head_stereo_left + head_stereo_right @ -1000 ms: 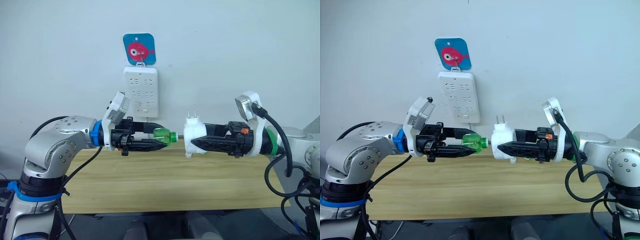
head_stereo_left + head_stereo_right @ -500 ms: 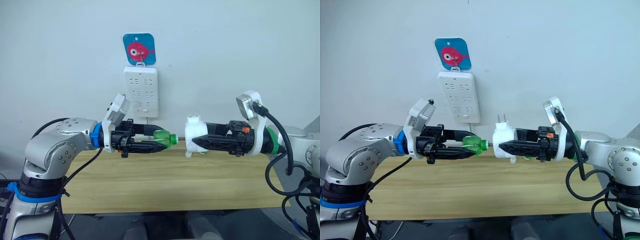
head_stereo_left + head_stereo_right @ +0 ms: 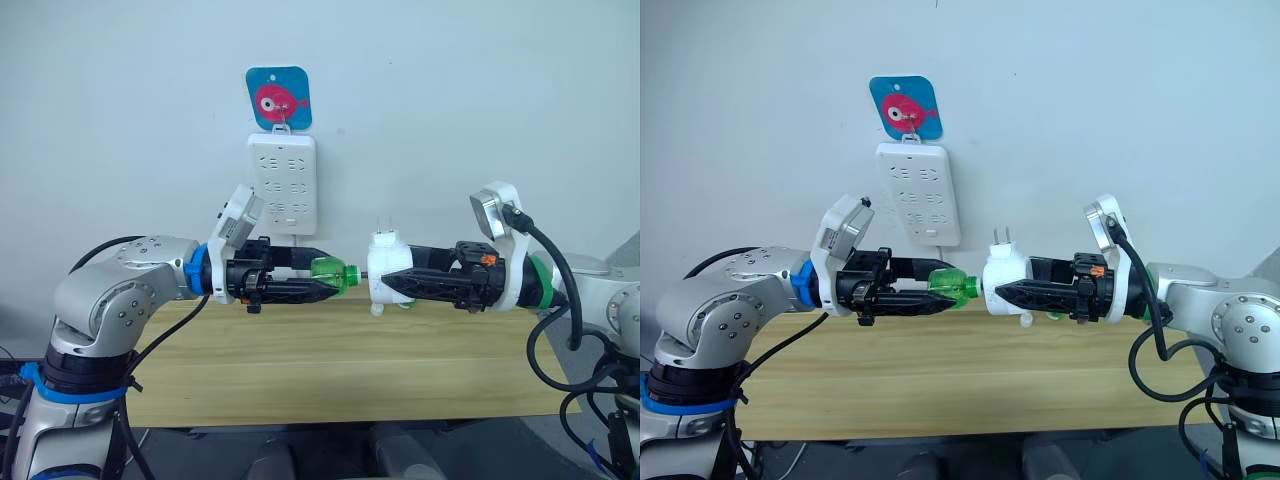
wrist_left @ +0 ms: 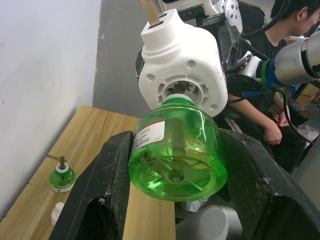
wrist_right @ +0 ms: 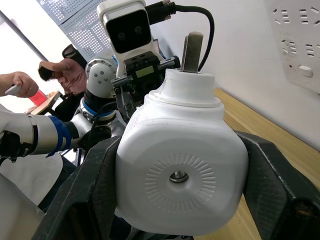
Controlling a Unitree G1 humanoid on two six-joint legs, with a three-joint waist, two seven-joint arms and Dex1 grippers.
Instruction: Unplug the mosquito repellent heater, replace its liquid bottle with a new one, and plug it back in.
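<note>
Above the wooden counter (image 3: 330, 365), left claw (image 3: 325, 282) clamped on translucent green liquid bottle (image 3: 333, 273), right claw (image 3: 392, 284) clamped on small white rounded plastic heater (image 3: 385, 272); recommend keeping neck and socket coaxial while threading home.

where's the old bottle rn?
On the wooden table by the wall: a small green bottle with a white collar and dark wick standing upright, a small white cap beside it, seen in the left wrist view.

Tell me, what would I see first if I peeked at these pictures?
Right in the middle, above the wooden table, the left tool holds a bright green bottle with its neck at the white mosquito repellent heater, gripped by the right tool. Behind them, a white power strip hangs under a blue card with a pink fish.
</note>
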